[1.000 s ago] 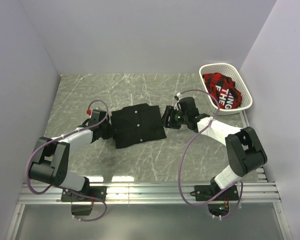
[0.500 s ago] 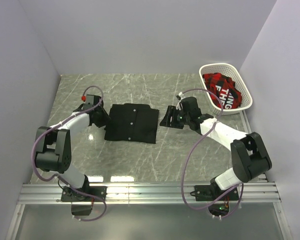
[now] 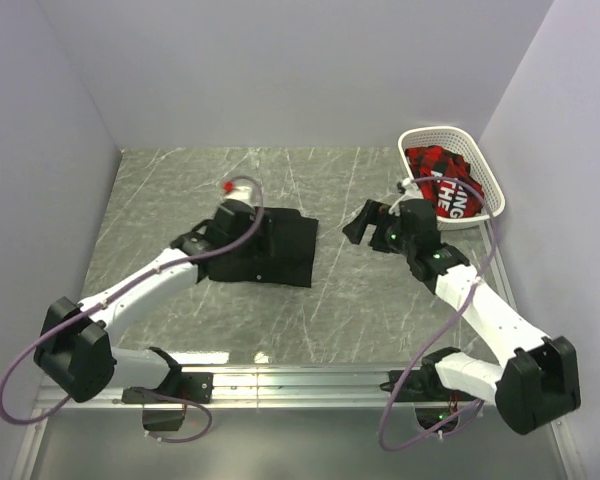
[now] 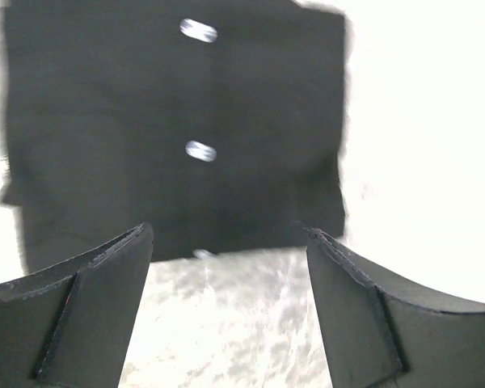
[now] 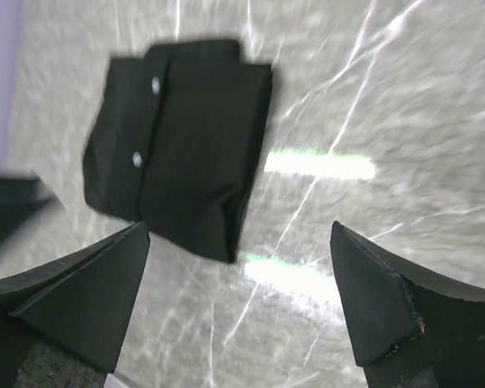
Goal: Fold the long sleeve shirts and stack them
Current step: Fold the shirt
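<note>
The left gripper (image 4: 228, 234) stands with jaws wide apart and empty, well above the folded black shirt (image 3: 285, 250). The shirt lies flat at mid-table, buttons up, on the grey marbled table (image 3: 360, 300). The right gripper (image 5: 238, 230), jaws likewise spread and empty, hangs over bare table right of the shirt, apart from it. At far right, the white basket (image 3: 492, 195) holds red-and-black fabric (image 3: 442, 170).

I can make out only partial white lettering, seemingly "THE", on the red-and-black cloth (image 3: 435, 160) in the white basket (image 3: 445, 131).
</note>
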You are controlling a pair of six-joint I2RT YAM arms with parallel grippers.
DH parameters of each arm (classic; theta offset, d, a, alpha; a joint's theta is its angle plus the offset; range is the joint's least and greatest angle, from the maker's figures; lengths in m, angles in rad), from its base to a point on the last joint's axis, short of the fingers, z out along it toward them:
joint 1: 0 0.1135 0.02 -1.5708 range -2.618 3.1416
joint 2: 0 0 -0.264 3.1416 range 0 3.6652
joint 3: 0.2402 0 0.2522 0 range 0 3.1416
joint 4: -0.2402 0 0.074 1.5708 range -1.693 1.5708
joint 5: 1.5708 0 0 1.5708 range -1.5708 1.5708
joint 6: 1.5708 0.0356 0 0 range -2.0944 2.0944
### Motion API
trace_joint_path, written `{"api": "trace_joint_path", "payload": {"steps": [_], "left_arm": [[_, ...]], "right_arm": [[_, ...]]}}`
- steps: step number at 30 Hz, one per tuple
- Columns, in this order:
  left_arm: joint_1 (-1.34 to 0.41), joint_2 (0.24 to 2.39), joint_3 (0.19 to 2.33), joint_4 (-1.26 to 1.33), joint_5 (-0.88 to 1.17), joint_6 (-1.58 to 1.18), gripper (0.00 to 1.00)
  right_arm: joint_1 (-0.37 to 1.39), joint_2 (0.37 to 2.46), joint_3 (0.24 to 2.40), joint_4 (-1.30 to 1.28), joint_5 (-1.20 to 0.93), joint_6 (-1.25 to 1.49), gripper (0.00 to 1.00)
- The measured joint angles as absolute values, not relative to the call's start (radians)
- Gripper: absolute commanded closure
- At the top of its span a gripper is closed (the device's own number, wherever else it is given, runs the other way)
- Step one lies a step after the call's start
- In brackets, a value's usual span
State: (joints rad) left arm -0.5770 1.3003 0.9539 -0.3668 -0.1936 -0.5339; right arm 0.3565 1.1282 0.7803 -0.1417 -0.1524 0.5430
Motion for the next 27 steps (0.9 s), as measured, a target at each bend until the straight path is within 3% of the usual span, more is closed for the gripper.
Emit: {"api": "trace_joint_path", "payload": {"steps": [5,12,22,26,27], "left_arm": [[-0.819,1.404,0.996,-0.357,-0.296,-0.424,0.19],[-1.019,1.634,1.061,-0.321,-0.368,-0.289,0.28],[-1.061,1.825,1.120,-0.289,-0.379,-0.194,0.41],[-1.063,1.852,1.132,-0.282,-0.402,-0.184,0.53],[-1.063,1.857,1.134,-0.279,-0.410,-0.183,0.61]], "right_arm": [[0.290,1.065,0.770,-0.147,-0.149,0.563,0.00],[0.203,0.989,0.670,-0.162,-0.141,0.611,0.03],[0.126,0.972,0.620,-0.176,-0.173,0.639,0.06],[0.126,0.973,0.613,-0.170,-0.192,0.640,0.06],[0.126,0.974,0.611,-0.167,-0.198,0.643,0.07]]}}
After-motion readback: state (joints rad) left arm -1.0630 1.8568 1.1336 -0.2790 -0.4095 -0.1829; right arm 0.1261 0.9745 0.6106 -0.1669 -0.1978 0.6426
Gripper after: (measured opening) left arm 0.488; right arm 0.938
